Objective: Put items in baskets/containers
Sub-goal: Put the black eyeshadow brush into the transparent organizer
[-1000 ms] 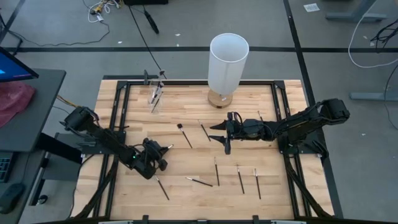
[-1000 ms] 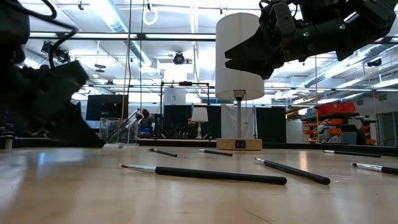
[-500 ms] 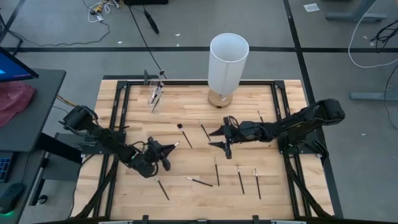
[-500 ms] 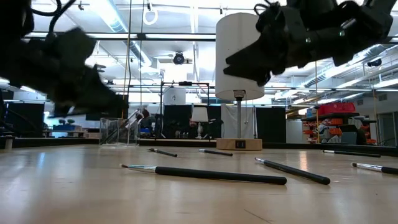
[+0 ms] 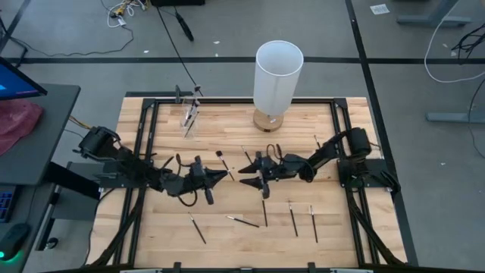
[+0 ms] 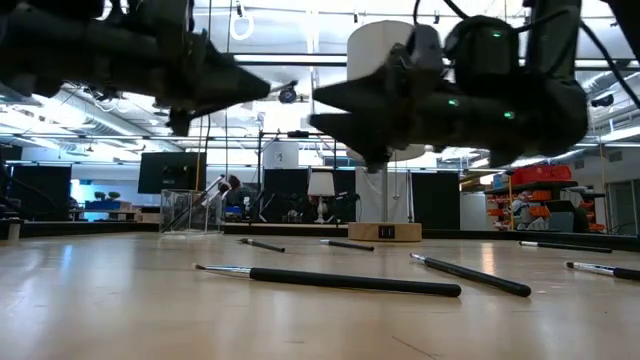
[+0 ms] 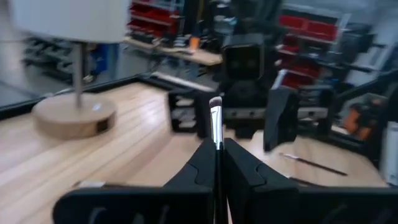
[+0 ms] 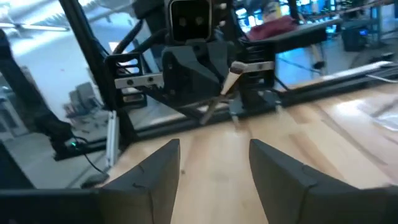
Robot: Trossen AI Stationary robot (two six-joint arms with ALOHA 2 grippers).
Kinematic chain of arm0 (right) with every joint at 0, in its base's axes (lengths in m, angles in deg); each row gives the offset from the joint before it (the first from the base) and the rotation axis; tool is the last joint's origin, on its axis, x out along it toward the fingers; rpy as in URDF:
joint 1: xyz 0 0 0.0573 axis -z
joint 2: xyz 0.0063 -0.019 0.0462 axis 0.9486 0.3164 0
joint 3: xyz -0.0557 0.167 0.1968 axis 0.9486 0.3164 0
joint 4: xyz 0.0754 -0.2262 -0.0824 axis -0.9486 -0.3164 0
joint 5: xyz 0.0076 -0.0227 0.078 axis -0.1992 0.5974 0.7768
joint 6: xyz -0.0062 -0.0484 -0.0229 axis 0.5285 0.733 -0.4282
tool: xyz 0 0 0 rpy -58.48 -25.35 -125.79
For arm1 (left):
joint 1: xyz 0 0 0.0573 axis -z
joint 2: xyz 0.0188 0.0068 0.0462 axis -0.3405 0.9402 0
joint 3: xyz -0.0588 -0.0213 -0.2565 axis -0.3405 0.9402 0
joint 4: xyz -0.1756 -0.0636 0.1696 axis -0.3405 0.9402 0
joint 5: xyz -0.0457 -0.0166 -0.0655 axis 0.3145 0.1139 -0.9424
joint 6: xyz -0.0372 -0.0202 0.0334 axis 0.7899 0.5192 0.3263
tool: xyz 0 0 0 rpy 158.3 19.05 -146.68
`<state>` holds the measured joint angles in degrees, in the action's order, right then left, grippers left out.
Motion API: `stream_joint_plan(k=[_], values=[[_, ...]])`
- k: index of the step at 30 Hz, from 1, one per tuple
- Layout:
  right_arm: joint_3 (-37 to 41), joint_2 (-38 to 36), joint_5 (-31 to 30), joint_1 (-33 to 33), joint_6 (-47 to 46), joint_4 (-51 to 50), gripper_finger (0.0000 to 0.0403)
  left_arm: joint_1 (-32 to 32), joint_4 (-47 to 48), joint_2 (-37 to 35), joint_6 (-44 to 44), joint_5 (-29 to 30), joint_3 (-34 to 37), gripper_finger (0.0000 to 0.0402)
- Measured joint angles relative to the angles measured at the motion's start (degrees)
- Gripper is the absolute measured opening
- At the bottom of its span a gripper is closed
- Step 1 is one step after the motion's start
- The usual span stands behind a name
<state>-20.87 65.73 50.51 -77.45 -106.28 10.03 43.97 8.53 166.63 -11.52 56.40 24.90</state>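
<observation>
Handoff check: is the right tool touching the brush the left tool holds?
Apart. The right wrist view shows the brush, clamped in the left tool, well beyond the right tool, whose open fingers frame bare table.

- A robotics lab or workshop in a large industrial hall, not a home.
- A butcher-block wooden table (image 5: 151,235) sits in a black metal frame (image 5: 342,136) on a grey concrete floor marked with dark tape lines.
- Loose cables (image 5: 447,53) trail across the floor beyond the table's far edge.
- A monitor on a dark desk (image 5: 38,129) stands past the table's left edge.
- Behind the table: exposed ceiling ducts, strip lights (image 6: 185,30), and shelving with red storage bins (image 6: 540,185).
- More red bins (image 7: 155,18) line racks behind a workbench.
</observation>
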Motion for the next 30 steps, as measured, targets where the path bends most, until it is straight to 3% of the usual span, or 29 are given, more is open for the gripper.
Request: stream_joint_plan(k=[6, 11, 30], values=[[-5.1, 1.3, -0.2, 0.0, 1.5, 0.8, 0.0197, -1.5, -0.1, 0.0, -3.5, -8.2, -2.8, 0.0013], [-3.8, 0.6, -0.8, 0.0, 2.5, 4.5, 0.0188, -1.4, 0.0, 0.0, -5.3, -8.8, -3.5, 0.0013], [-3.6, 0.4, 3.6, -0.2, 4.5, 6.8, 0.0041, -1.4, 0.6, 0.0, -4.8, -8.8, -3.5, 0.0013]])
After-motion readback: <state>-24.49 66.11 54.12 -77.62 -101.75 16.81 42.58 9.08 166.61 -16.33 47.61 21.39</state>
